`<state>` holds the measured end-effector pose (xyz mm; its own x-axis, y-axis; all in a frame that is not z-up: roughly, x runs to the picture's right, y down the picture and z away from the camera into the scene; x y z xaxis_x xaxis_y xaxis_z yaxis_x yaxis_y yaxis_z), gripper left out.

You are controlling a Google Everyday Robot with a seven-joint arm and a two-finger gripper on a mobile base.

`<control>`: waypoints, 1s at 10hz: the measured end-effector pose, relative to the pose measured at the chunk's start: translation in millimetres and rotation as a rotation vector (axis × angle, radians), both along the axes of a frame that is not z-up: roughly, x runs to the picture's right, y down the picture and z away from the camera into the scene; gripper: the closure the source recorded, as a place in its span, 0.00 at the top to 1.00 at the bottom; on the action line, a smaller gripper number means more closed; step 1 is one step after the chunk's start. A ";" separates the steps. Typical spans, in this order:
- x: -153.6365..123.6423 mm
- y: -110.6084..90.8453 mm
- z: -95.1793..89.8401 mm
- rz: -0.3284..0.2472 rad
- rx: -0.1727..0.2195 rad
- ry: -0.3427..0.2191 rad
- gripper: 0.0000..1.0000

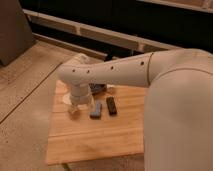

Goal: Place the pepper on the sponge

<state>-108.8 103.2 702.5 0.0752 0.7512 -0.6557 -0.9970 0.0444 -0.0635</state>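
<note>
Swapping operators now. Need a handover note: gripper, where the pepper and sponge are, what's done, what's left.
The gripper is raised over the wooden table.
The pepper is not visible, possibly hidden by the wrist.
The sponge lies flat with nothing on it; a black bar lies beside it, apart.
Done: nothing confirmed.
Left: pepper onto sponge.
</note>
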 end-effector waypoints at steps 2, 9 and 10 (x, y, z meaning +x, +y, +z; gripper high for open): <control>0.0 0.0 0.0 0.000 0.000 0.000 0.65; 0.1 -1.1 -0.1 0.005 0.003 0.002 0.65; 0.2 -4.3 -0.9 0.003 0.014 0.000 0.65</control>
<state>-108.6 98.8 701.7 0.0731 0.7608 -0.6449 -0.9971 0.0426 -0.0628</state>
